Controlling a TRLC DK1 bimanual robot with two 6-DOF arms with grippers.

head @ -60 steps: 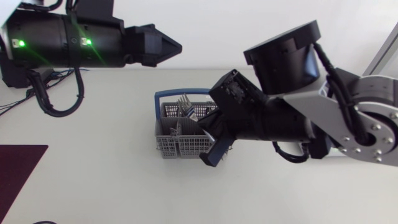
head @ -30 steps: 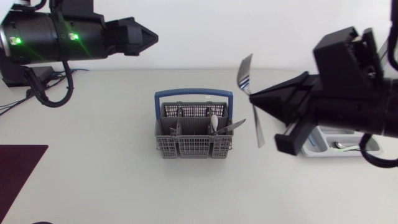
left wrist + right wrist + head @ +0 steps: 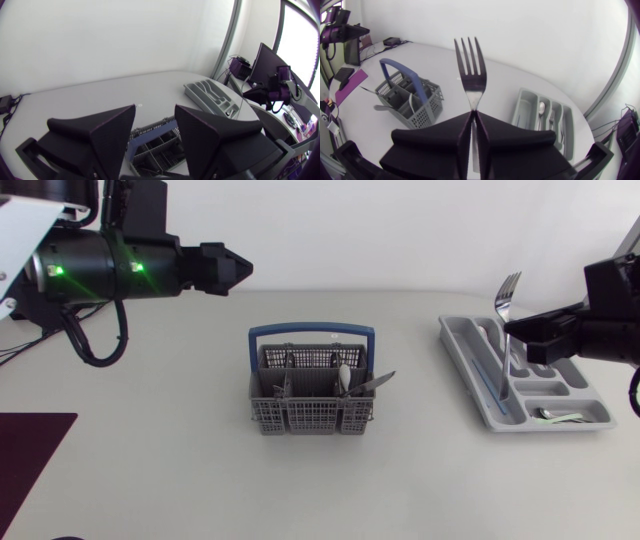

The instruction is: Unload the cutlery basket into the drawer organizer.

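The grey cutlery basket with a blue handle stands mid-table, a spoon and a knife still sticking out of it. The grey drawer organizer lies at the right, with some cutlery in its compartments. My right gripper hovers over the organizer's near-left part, shut on a silver fork held upright, tines up. In the right wrist view the fork rises from between the closed fingers. My left gripper hangs high, behind and left of the basket; its fingers stand apart, nothing between them.
A dark maroon mat lies at the table's left edge, and black cables trail under my left arm. The basket and the organizer are well apart, with bare table between them.
My right arm pulled the fork up out of the basket and swung right, to above the organizer. My left arm drew back slightly to the left.
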